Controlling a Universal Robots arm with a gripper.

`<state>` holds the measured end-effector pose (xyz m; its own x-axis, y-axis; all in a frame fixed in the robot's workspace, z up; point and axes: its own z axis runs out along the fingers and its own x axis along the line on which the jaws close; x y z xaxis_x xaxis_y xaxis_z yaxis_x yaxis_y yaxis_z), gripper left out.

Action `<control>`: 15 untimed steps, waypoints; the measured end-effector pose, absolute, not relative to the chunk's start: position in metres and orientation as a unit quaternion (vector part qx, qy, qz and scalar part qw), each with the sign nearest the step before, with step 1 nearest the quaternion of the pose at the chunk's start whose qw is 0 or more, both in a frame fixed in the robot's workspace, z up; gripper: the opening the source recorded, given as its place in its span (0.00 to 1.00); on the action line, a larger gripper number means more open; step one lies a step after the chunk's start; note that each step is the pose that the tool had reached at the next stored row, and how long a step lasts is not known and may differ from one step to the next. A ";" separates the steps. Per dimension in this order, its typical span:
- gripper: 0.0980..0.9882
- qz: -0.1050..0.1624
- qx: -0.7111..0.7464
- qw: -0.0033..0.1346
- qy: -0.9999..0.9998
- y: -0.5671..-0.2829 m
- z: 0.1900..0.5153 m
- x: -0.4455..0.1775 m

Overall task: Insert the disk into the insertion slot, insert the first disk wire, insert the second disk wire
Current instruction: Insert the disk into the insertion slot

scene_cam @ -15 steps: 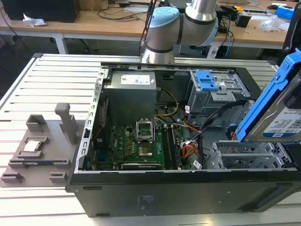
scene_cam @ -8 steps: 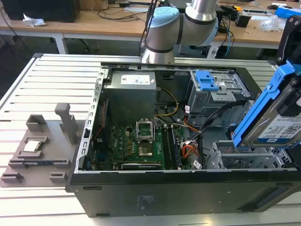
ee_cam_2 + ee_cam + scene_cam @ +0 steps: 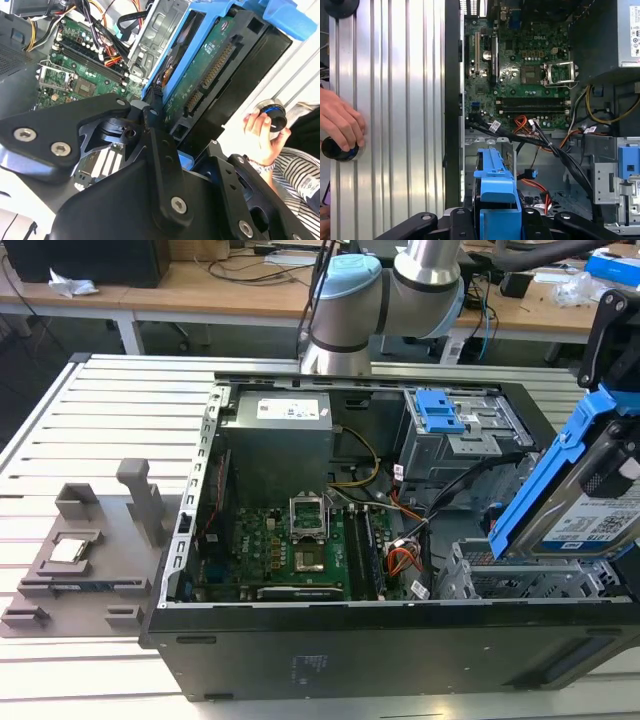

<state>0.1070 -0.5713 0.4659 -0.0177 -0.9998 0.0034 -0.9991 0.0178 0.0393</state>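
Ribbed table [image 3: 90, 420] bears the open case [image 3: 350, 650]; gripper [image 3: 497, 222] clamps the disk [image 3: 597, 512] between its jaws.

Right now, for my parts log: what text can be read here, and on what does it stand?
Label on the disk: print too small to read.
Label on the power supply: print too small to read.
Nothing can be quoted with confidence.

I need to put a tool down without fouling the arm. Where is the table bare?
Bare slats lie on the table between the grey fixture and its far edge, and in a strip beside the case, next to a person's hand. Crowded: inside the case, cables and the raised disk by the drive cage.
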 end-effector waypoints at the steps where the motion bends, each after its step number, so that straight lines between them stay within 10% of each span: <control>1: 0.30 -0.013 0.701 0.015 -0.713 -0.571 0.465 0.107; 15: 0.30 -0.013 0.701 0.015 -0.713 -0.561 0.445 0.107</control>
